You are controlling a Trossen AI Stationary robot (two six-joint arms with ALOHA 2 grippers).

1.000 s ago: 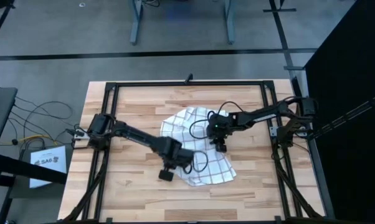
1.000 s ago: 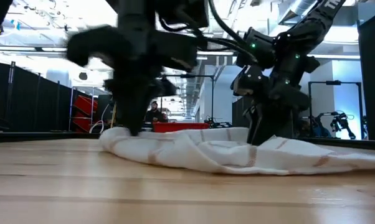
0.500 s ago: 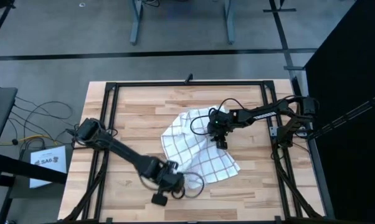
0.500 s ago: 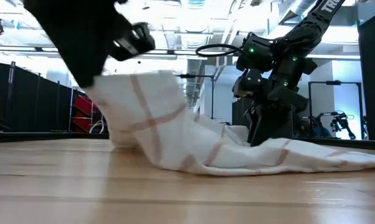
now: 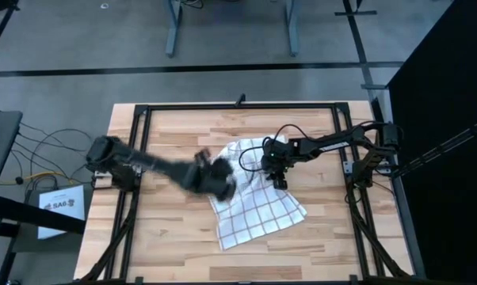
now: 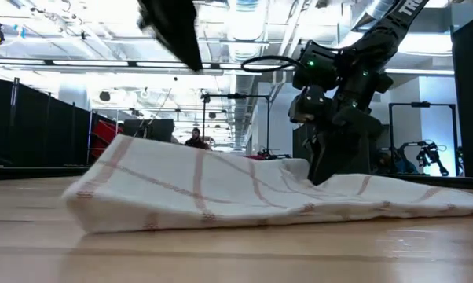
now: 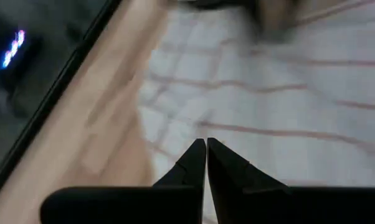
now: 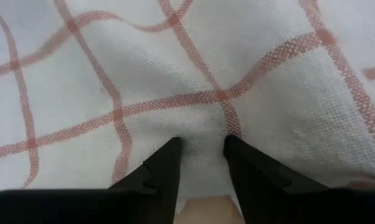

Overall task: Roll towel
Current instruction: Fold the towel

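The towel (image 5: 258, 207), white with a thin grid check, lies spread on the wooden table (image 5: 159, 237). Its near left part is still raised off the table. My right gripper (image 5: 280, 180) points down on the towel's far right part (image 6: 321, 169) and is closed on cloth (image 8: 202, 146). My left gripper (image 5: 220, 180) is blurred. It hangs shut above the towel's left part, well clear of it in the low view (image 6: 172, 31). Nothing is between its fingers (image 7: 206, 144). My right gripper pinches a small raised ridge of the towel (image 8: 203, 124) between its two fingers, close to an edge where bare wood (image 8: 206, 204) shows. The fingers come from above, pointing down. The cloth around them lies on the table, slightly puckered.
A black metal frame (image 5: 238, 104) runs round the table. Bare wood lies at the near left and along the near edge (image 5: 318, 261). A person (image 6: 196, 140) shows far off in the room behind.
My left gripper pulled the towel's near corner toward the table's near edge and lifted it. It then let go and swung up and back toward the far side, over the towel's left part. The bunched towel has spread out, with its far right part staying put.
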